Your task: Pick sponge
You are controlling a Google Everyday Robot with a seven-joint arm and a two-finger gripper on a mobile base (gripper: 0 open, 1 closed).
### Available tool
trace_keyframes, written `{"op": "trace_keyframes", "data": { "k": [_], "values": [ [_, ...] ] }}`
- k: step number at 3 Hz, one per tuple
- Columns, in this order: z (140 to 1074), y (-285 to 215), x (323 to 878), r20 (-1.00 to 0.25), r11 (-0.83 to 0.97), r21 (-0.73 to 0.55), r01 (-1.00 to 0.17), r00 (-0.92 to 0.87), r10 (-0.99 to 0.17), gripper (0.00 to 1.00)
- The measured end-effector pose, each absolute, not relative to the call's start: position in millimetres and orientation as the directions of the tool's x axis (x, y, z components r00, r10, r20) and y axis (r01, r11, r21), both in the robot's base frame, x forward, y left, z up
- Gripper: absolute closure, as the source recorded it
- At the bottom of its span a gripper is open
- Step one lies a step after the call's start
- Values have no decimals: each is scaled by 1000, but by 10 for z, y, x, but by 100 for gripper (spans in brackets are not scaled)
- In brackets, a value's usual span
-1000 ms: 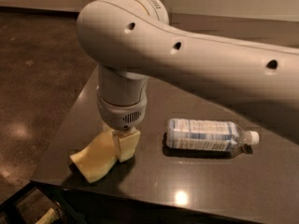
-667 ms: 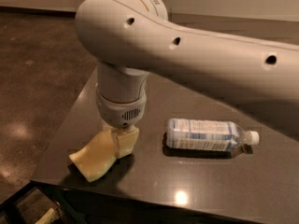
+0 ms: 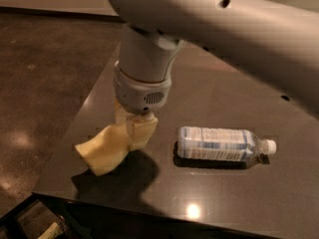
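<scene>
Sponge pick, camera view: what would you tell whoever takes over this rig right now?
End effector: over the table's near left part, pointing down, shut on the sponge's right end.
Sponge: hangs tilted from it toward the lower left. It looks just clear of the table, with its shadow beneath, but that is not certain.
Water bottle: lying on its side to the right, apart from the sponge.
Done: grasp made.
Left: raise the sponge well clear and confirm the hold.

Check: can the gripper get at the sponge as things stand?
Probably yes: the gripper sits right on the sponge, fingers seemingly clamping one end; the water bottle lies apart, out of the way.
</scene>
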State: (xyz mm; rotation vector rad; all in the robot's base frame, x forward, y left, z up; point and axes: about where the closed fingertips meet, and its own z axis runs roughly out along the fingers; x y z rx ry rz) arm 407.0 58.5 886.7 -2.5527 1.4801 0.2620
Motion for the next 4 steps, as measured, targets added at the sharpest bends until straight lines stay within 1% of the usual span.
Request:
{"op": "trace_keyframes", "data": {
  "k": [2, 3, 4],
  "values": [
    [9418, 433, 4133, -333, -467, -88, -880, 468, -819, 100],
    [9626, 441, 4196, -364, -442, -130, -887, 458, -811, 100],
    [9626, 441, 4196, -364, -442, -131, -887, 458, -811, 100]
  ]
}}
